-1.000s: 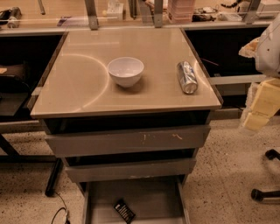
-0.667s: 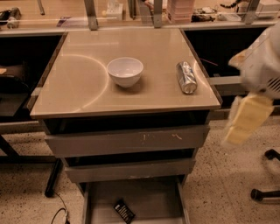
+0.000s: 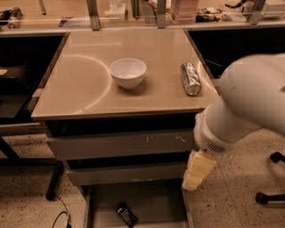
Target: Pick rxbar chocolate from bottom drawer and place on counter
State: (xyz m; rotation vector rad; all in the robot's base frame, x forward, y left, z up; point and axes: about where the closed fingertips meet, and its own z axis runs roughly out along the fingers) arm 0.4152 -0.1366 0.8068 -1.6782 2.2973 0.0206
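The rxbar chocolate point(image 3: 127, 215), a small flat black wrapper, lies on the grey floor of the open bottom drawer point(image 3: 156, 207), near its front left. The beige glossy counter point(image 3: 80, 84) tops the drawer cabinet. My gripper point(image 3: 197, 171) hangs cream-coloured below the white arm at the right, beside the cabinet's right front corner, above and to the right of the bar and apart from it.
A white bowl point(image 3: 128, 73) stands mid-counter and a silver can point(image 3: 190, 78) lies on its side at the right. Two scuffed shut drawers point(image 3: 120, 144) sit above the open one. A cluttered bench point(image 3: 142, 13) runs behind. Chair wheels point(image 3: 269, 196) stand on the floor right.
My arm has swung in from the right edge toward the left and down, now covering the cabinet's right front corner. Bowl, can and bar have not moved.
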